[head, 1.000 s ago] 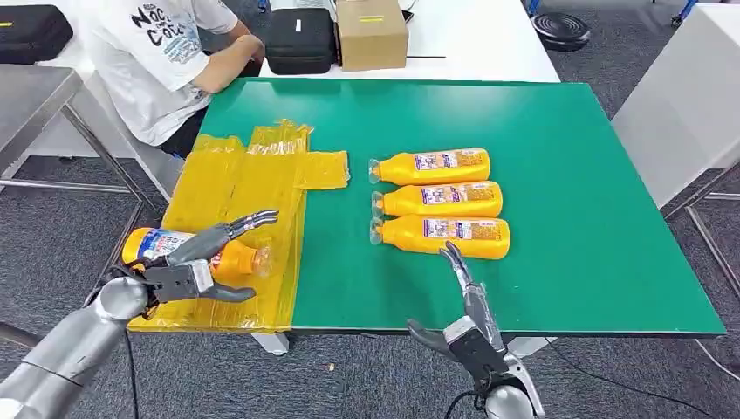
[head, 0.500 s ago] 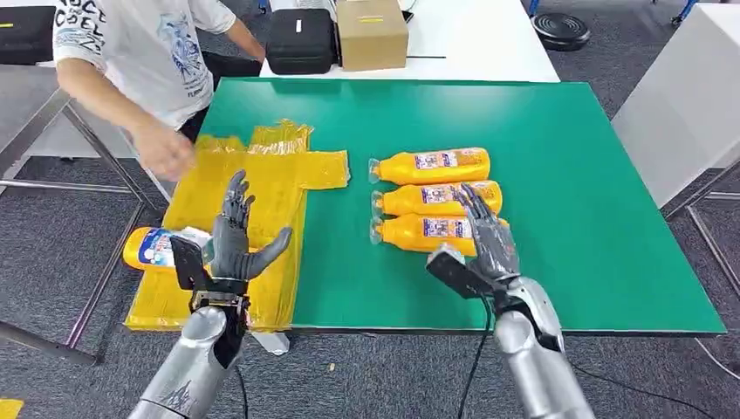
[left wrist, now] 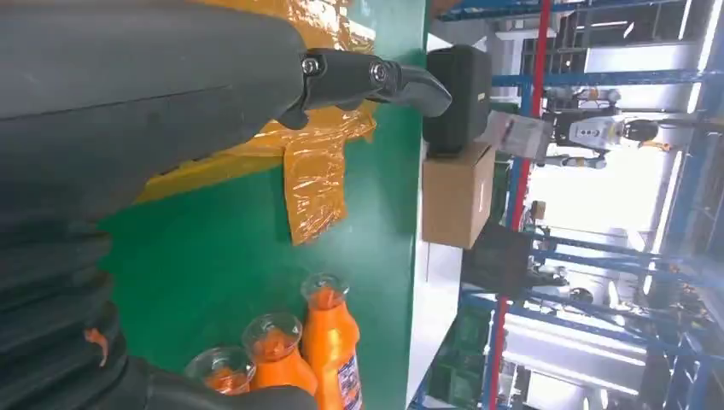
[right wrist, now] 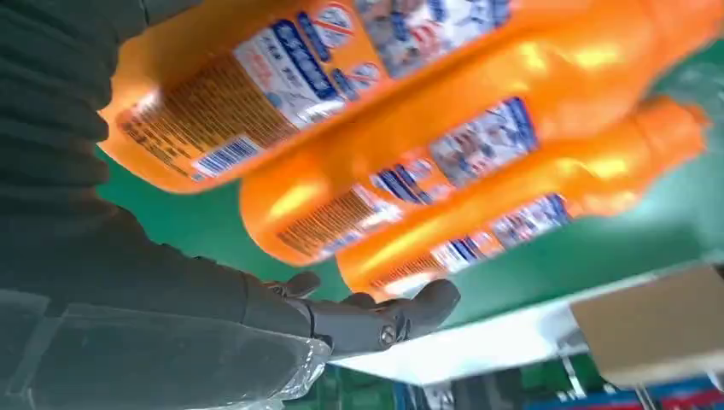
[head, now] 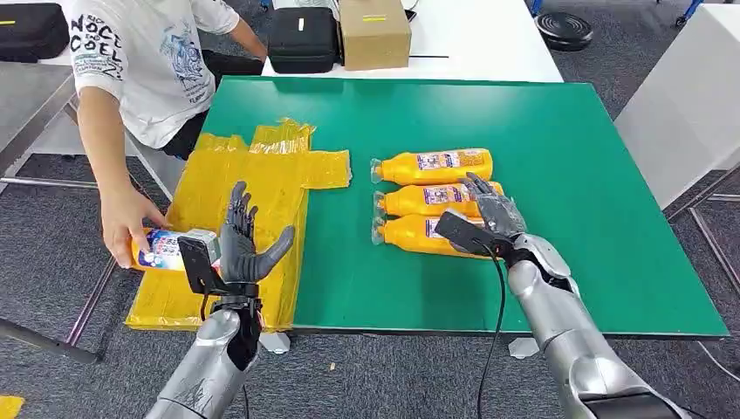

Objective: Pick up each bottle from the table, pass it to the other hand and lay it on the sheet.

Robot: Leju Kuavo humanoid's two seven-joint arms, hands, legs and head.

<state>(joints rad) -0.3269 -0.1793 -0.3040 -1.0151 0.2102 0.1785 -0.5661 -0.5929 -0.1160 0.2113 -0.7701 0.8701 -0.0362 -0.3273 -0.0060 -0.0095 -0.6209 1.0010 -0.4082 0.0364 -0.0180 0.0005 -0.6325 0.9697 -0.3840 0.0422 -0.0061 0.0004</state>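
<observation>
Right hand (head: 487, 218) sits over the nearest bottle (head: 410, 234) of three lying side by side on the green table (head: 593, 157), fingers spread above its body and not yet wrapped, with the middle bottle (head: 419, 199) touching it just past the fingertips. Left hand (head: 240, 244) is raised, fingers wide and empty, above the yellow sheet (head: 262, 175). Risks: fingers closing could catch or roll the neighbour; a person's hand (head: 126, 231) holds the delivered bottle (head: 161, 249) beside the left fingers, so collision is possible.

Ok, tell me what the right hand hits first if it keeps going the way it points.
Probably the middle bottle: the right hand reaches over the nearest bottle, fingers toward the middle one. Depth is unclear.
</observation>
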